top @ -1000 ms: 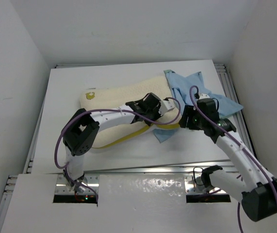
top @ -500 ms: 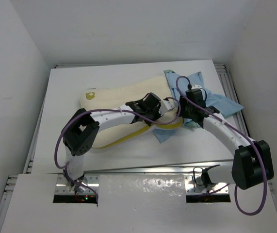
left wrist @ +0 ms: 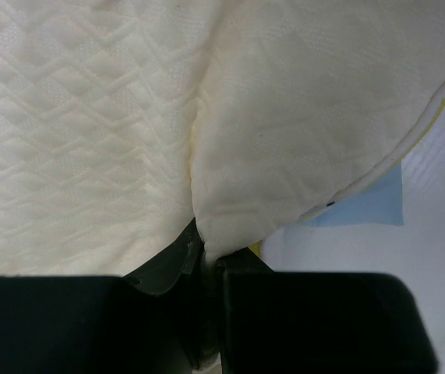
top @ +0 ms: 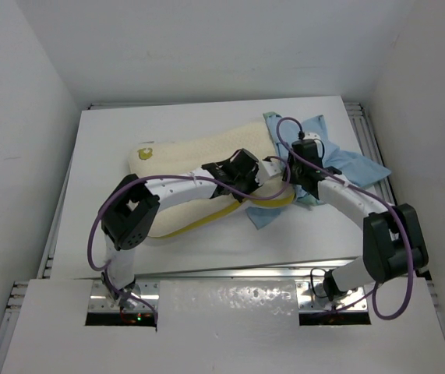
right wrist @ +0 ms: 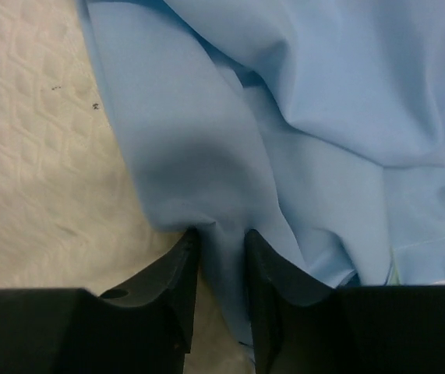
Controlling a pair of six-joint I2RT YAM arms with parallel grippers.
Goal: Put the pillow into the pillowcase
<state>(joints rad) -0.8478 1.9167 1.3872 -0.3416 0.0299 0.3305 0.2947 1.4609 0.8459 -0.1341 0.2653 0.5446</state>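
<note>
The cream pillow (top: 183,160) lies across the middle of the table, with a yellow edge seam and a yellow-green mark (top: 146,152) near its left corner. The light blue pillowcase (top: 351,165) lies crumpled at its right end. My left gripper (top: 273,171) is shut on a fold of the pillow (left wrist: 90,117) at that right end; the gripper (left wrist: 206,249) pinches the cloth tight. My right gripper (top: 301,173) sits right beside it on the pillowcase edge. In the right wrist view the gripper (right wrist: 222,243) has its jaws close together with a puckered fold of pillowcase (right wrist: 308,132) between them.
The white table (top: 167,245) has metal rails along its right edge (top: 374,144) and near edge (top: 230,273). White walls close in the left, back and right. A corner of pillowcase (top: 261,218) pokes out under the pillow's near edge.
My right gripper has moved down and toward the back from beside the pillow's near corner onto the pillowcase edge, its elbow swinging inward. The left arm and pillow have not moved.
</note>
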